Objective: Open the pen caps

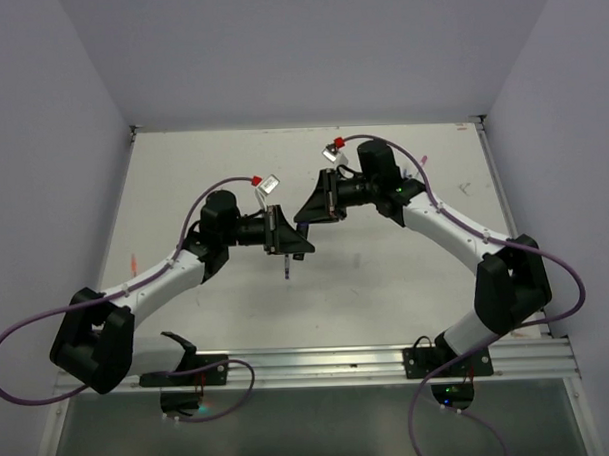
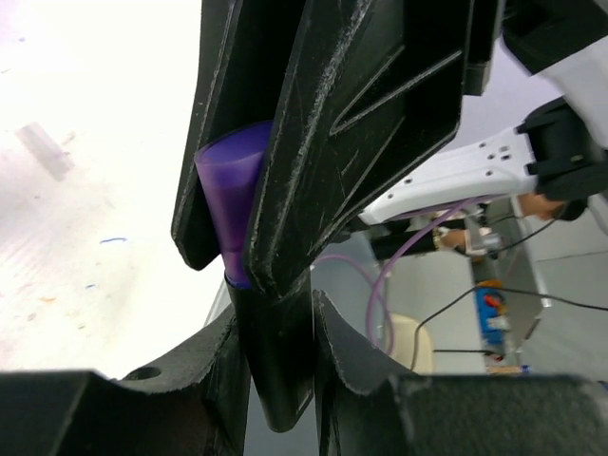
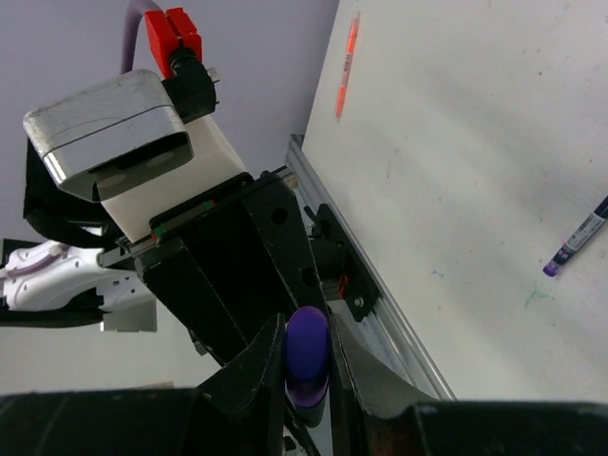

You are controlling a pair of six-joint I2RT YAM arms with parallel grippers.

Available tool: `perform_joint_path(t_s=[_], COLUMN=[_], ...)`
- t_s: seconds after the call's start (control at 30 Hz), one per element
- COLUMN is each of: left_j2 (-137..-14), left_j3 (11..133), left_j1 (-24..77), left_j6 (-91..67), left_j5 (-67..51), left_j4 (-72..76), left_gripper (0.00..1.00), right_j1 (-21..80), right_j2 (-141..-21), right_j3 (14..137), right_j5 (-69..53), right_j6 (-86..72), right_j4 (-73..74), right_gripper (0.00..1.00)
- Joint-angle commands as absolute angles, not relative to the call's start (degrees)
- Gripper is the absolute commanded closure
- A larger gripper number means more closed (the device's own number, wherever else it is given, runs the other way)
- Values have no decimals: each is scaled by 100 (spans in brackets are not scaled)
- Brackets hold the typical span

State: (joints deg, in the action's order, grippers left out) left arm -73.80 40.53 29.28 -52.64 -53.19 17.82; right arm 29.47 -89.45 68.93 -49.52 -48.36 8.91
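Left fingers [image 1: 297,236], right fingers [image 1: 309,210] (close together), above table [image 1: 387,285]

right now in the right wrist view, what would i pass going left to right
left arm's wrist camera → purple pen piece pinched in the right tool → orange pen → dark pen with a purple tip near the right edge

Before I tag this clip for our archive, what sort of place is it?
Probably a robotics lab test cell: a white tabletop boxed in by plain pale walls, with the left arm and right arm bolted to an aluminium rail.
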Motion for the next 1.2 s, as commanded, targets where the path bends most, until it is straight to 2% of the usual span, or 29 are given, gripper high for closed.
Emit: perform_joint_path(t_s=[0.0,0.13,0.17,0.2,0.27,0.43,0.6,0.73,0.83,0.9,0.93,0.97,1.0,1.03,1.17], left_j2=[-7181,-7137,-7128,-7119,-7145,-7137,-7189,-7268,-7347,-7435,-7488,-7688,-7795,-7865,-7823], left_j3=[3797,3858,3945,4277,4429,3903,3841,3701,3533,3882,4181,4566,5092,5211,5019], left_j1=[2953,2857,2822,2778,2769,2830,2804,2777,2760,2699,2690,2689,2707,2716,2654], left_j6=[-5940,-6039,-5699,-5417,-5080,-6151,-6135,-6125,-6284,-5918,-4871,-4338,-3933,-3572,-3428], left_j5=[-5994,-5819,-5705,-5339,-4994,-5404,-5528,-5599,-5634,-5328,-5004,-4192,-3731,-3344,-2201], left_j4=[3230,2972,2666,1610,934,3038,3060,3102,3481,2494,1530,-333,-1030,-1481,-1671], left_gripper=[100,100,100,100,100,100,100,100,100,100,100,100,100,100,100], right_j1=[2707,2567,2549,2531,2540,2391,2006,1661,1582,1591,1591,1591,1591,1600,1600], right_j2=[-8763,-8640,-8492,-8421,-8393,-8621,-8912,-9044,-9035,-9096,-9184,-9550,-9719,-9851,-9634], right_j3=[6645,6267,6328,6406,6784,7013,7102,7444,7078,7285,7730,8021,8546,8665,8175], right_j5=[-5097,-4906,-4643,-4032,-3623,-3541,-3841,-3648,-3911,-3475,-3298,-3113,-2746,-2446,-1803], right_j6=[-5263,-5668,-5530,-5259,-5037,-5475,-6141,-5714,-6273,-5709,-5347,-4500,-4039,-3686,-2771], right_j4=[195,-817,-374,-108,648,36,-1001,-40,-795,152,1611,2418,3209,4313,5000], right_gripper=[100,100,100,100,100,100,100,100,100,100,100,100,100,100,100])
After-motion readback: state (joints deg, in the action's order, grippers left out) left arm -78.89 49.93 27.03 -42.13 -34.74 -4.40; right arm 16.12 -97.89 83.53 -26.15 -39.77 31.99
